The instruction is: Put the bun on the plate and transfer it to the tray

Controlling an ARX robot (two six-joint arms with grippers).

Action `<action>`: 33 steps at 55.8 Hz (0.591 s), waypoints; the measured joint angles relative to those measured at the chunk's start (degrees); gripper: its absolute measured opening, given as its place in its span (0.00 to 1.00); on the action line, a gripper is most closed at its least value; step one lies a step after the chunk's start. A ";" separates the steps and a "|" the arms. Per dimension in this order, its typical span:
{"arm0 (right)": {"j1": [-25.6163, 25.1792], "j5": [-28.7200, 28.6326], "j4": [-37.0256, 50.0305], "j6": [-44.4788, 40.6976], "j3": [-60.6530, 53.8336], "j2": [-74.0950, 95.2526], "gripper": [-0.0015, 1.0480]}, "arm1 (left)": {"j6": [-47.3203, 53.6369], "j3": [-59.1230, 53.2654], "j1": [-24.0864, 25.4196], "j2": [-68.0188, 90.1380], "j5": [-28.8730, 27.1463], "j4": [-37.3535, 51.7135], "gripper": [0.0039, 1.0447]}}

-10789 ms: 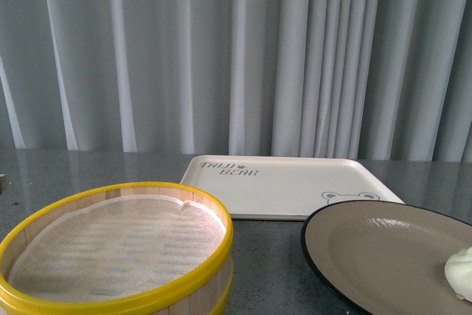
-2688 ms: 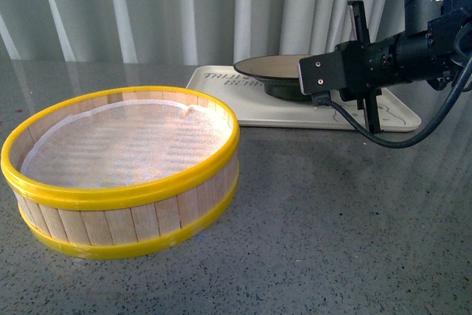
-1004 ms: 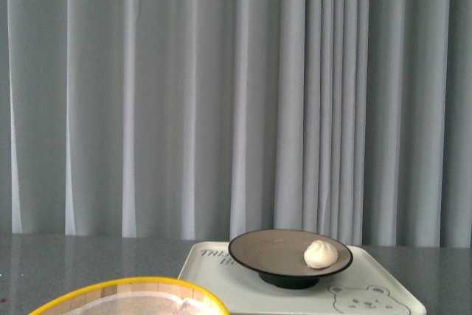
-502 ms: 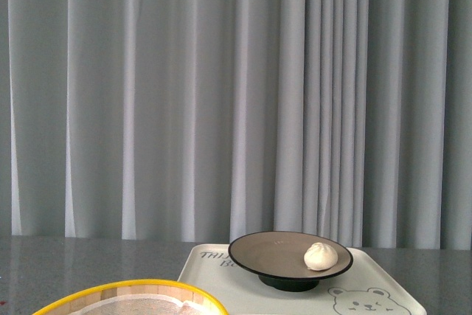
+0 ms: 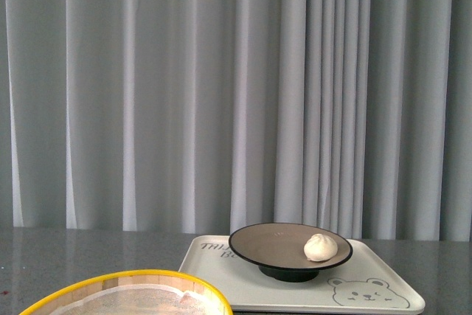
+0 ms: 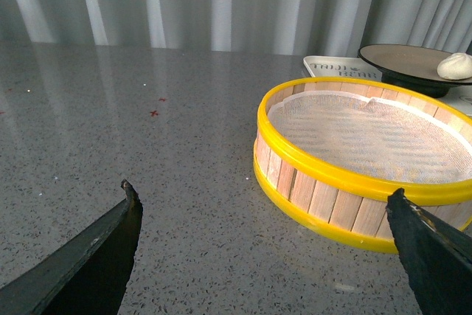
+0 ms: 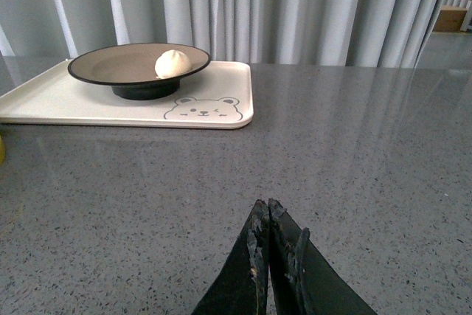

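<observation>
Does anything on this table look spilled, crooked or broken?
Nothing stands out. The bun sits off-centre on the plate, which stands level on the tray. The wooden steamer beside it is upright and holds only its liner. A few small red specks mark the grey table.

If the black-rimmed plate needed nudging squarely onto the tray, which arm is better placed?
Probably the right: its closed hand faces the cream rectangular bear tray across bare counter. The open left hand has the yellow-rimmed wooden steamer between it and the black-rimmed beige plate.
</observation>
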 joint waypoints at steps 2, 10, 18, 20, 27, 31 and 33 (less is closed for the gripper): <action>0.00 0.00 -0.92 0.00 0.00 -0.94 0.02 | 0.00 0.00 0.00 0.00 0.00 0.00 0.94; 0.00 -0.02 -5.51 0.00 0.00 -5.88 0.02 | 0.00 0.00 0.00 0.00 0.00 0.00 0.94; -0.02 0.00 -8.83 0.00 0.00 -9.29 0.02 | 0.00 0.00 0.00 0.00 0.00 0.00 0.94; -0.02 -0.02 -9.73 0.00 0.00 -10.16 0.02 | 0.00 0.00 0.00 0.00 0.00 0.00 0.94; 0.00 -0.02 -12.07 0.00 0.00 -12.57 0.02 | 0.00 0.00 0.00 0.00 0.00 0.00 0.94; -0.02 -0.02 -13.31 0.00 0.00 -13.81 0.02 | 0.00 0.00 0.00 0.00 0.00 0.00 0.94; 0.00 -0.02 -13.81 0.00 0.00 -14.32 0.02 | 0.00 0.00 0.00 0.00 0.00 0.00 0.94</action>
